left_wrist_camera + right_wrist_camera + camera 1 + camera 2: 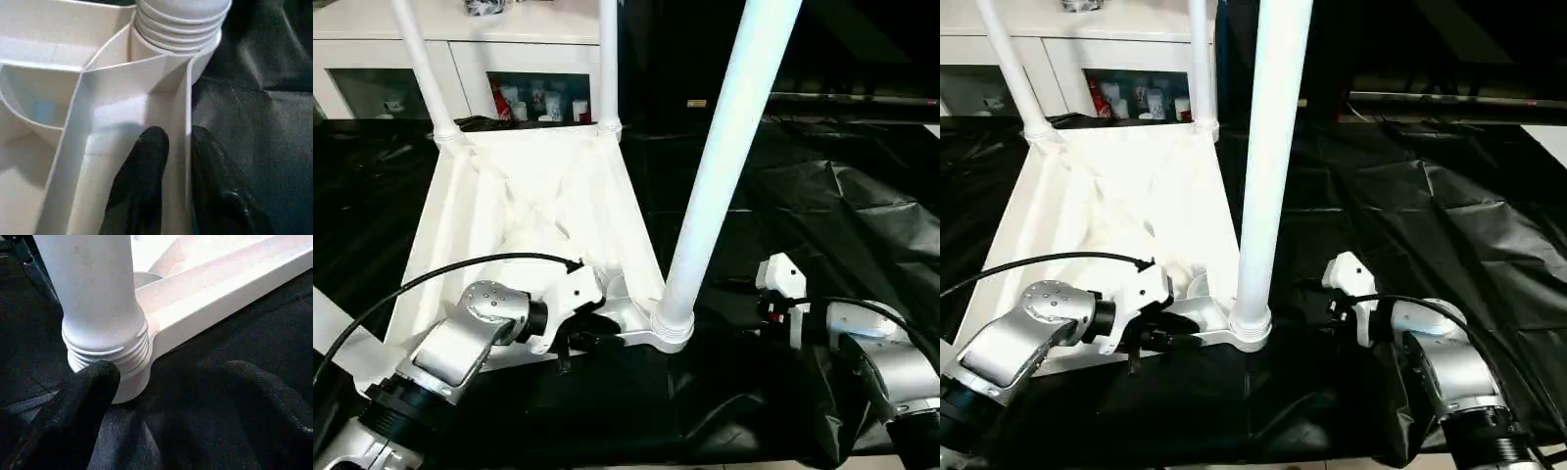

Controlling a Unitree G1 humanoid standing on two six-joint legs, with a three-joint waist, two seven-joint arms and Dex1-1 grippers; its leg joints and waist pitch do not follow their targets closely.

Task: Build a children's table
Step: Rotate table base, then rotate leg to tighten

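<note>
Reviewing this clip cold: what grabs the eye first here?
An upturned white tabletop lies on black sheeting, with four white legs rising from its corners; the near leg towers mid-picture. The left hand pinches the tabletop's rim beside that leg's socket. The right hand waits open at the socket.

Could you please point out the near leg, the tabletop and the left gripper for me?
near leg (724, 157), left eye view, mid-shaft.
tabletop (450, 225), left eye view, left side wall.
left gripper (177, 147), left wrist view, between the fingertips.
</note>
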